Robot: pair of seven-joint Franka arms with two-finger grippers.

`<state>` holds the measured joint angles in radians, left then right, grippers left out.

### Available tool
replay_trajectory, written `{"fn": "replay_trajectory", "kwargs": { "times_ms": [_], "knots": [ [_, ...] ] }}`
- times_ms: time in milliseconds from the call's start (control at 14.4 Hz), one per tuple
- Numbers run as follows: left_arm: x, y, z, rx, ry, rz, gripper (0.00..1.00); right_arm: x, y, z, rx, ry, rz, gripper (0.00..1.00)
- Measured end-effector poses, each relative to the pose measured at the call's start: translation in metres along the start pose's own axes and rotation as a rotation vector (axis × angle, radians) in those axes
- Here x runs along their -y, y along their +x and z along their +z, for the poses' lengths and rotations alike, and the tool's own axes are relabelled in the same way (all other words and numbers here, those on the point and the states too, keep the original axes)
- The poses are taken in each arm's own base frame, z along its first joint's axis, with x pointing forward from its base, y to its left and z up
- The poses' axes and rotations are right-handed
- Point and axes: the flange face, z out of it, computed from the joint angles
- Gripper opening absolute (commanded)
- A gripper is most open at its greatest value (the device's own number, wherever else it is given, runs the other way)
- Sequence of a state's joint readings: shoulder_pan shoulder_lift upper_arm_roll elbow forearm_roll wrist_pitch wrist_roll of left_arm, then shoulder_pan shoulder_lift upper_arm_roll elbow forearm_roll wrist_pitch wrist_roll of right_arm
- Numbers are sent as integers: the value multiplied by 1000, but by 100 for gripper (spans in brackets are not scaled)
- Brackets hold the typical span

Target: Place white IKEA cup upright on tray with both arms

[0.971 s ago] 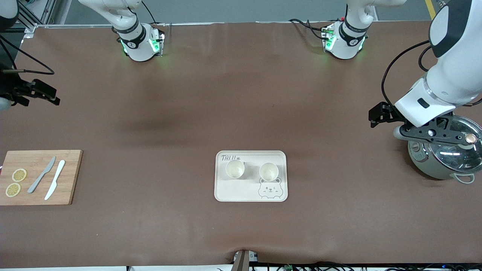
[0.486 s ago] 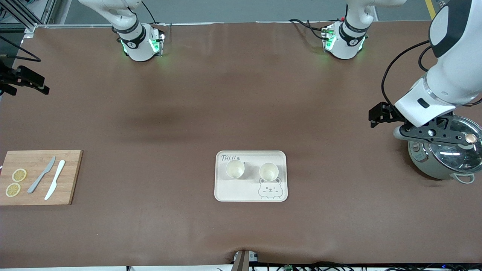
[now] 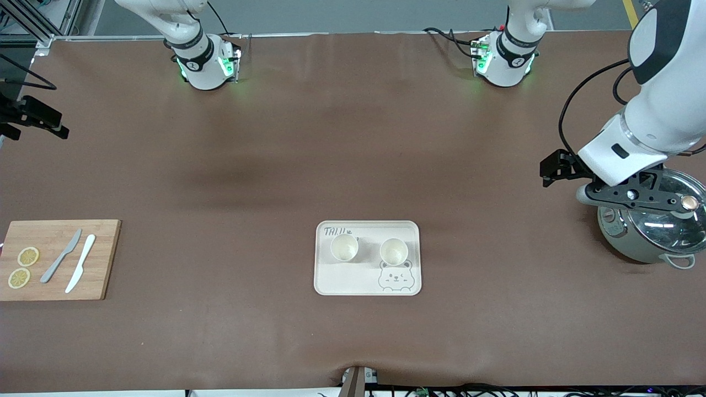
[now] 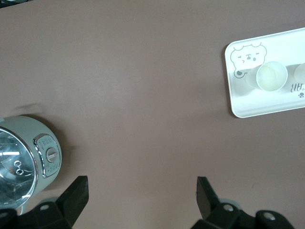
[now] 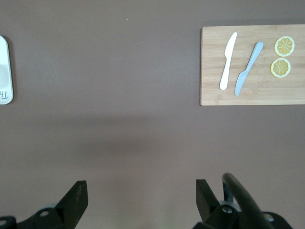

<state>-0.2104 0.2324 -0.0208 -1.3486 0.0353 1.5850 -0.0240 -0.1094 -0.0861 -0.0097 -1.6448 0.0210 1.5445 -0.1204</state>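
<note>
Brown desk [image 3: 353, 165]: both cups [image 3: 344, 247] upright on tray [image 3: 331, 284]; left hand [image 4: 140, 200] and right hand [image 5: 138, 200], both spread, empty; only the left risks clipping the pot [image 3: 651, 231].

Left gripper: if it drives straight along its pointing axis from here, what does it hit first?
Probably bare table. The left gripper is open, pointing down; between its fingers only brown surface shows, with the pot just beside that line. Depth unclear.

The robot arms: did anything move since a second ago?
Only the right arm's black two-finger hand moved: it rose a little, almost straight up, open and empty. The left arm's hand waits beside the glass-lidded pot. Both white cups stayed upright on the cream bear tray.
</note>
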Motion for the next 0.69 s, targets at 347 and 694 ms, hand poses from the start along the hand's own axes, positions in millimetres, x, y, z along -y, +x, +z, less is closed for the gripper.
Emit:
{"fn": "replay_trajectory", "kwargs": {
  "times_ms": [347,694],
  "knots": [
    [-3,0,0,0,0,4,100,1,7,14,33,3,-3,100],
    [-3,0,0,0,0,5,100,3,9,16,36,4,-7,100]
  ]
}}
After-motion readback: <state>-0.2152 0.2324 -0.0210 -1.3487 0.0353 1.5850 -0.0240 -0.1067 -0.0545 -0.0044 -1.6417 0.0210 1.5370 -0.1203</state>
